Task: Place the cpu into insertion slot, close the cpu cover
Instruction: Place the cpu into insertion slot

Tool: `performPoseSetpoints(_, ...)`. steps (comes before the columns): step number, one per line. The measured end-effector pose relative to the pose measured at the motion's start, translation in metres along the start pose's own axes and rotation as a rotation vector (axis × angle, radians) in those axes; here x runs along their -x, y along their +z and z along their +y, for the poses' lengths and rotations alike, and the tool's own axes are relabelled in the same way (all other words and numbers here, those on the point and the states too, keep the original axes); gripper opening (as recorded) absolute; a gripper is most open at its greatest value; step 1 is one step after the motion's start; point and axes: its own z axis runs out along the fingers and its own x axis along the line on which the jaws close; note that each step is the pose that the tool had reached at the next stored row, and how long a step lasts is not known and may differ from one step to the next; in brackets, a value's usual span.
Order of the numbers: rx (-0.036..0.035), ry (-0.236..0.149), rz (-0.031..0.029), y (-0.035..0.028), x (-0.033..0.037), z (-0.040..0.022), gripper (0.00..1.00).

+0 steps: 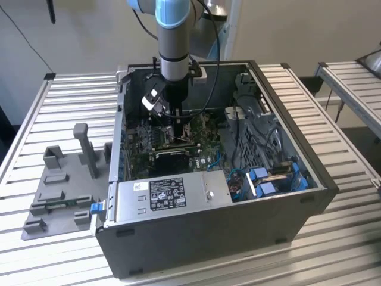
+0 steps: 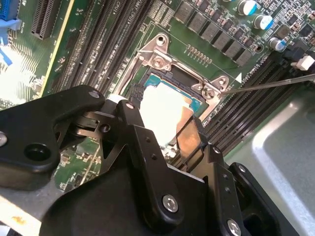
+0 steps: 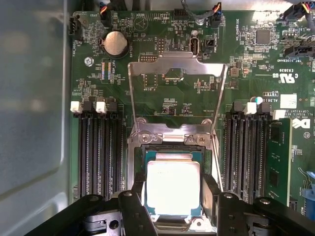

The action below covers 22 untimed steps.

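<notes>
Looking down through the first wrist view, the cpu (image 3: 173, 187) sits square in the insertion slot (image 3: 206, 160). The gripper (image 3: 173, 199) is clamped on it, one finger (image 3: 210, 189) tight against each of two opposite edges with no gap I can see. The cpu's near edge shows between the fingers, but glare washes out its face, so I can't swear it's fully seated. The cpu cover (image 3: 172, 64) is flipped up off the slot on its hinge, board showing through its window. Black memory slots (image 3: 101, 152) flank the insertion slot. In the second wrist view a thin wire lever (image 2: 275, 82) pokes out just beside the slot, its far end out of frame. From the exterior view the arm blocks the slot inside the computer case (image 1: 208, 238).
</notes>
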Motion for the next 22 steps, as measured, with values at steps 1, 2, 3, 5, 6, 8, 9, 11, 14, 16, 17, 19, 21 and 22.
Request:
performPoseSetpoints(1, 0.0000, 0.000, 0.0001, 0.0004, 0.0000, 0.0000, 0.54)
performPoseSetpoints(2, 0.0000, 0.000, 0.0000, 0.0008, 0.0000, 0.0000, 0.54)
performPoseSetpoints(3, 0.0000, 0.000, 0.0000, 0.0011, 0.0001, 0.0000, 0.54)
performPoseSetpoints(5, -0.0001, 0.000, -0.0001, 0.0015, 0.0001, 0.0000, 0.54)
performPoseSetpoints(6, -0.0001, 0.000, 0.0000, 0.0017, 0.0000, 0.0000, 0.54)
performPoseSetpoints(8, 0.0000, 0.000, 0.0002, 0.0020, 0.0001, 0.0000, 0.54)
performPoseSetpoints(9, -0.0001, 0.000, 0.0006, 0.0021, 0.0001, 0.0001, 0.54)
performPoseSetpoints(11, -0.0001, 0.000, 0.0009, 0.0023, 0.0001, 0.0001, 0.54)
performPoseSetpoints(14, -0.0001, 0.000, 0.0021, 0.0025, -0.0001, 0.0002, 0.54)
performPoseSetpoints(16, -0.0001, 0.000, 0.0032, 0.0027, -0.0003, 0.0002, 0.54)
performPoseSetpoints(17, -0.0001, 0.000, 0.0038, 0.0027, -0.0003, 0.0002, 0.54)
performPoseSetpoints(19, -0.0002, 0.000, 0.0050, 0.0030, -0.0003, 0.0002, 0.54)
performPoseSetpoints(21, -0.0002, 0.000, 0.0053, 0.0033, -0.0002, 0.0003, 0.54)
performPoseSetpoints(22, -0.0003, 0.000, 0.0053, 0.0035, -0.0002, 0.0004, 0.54)
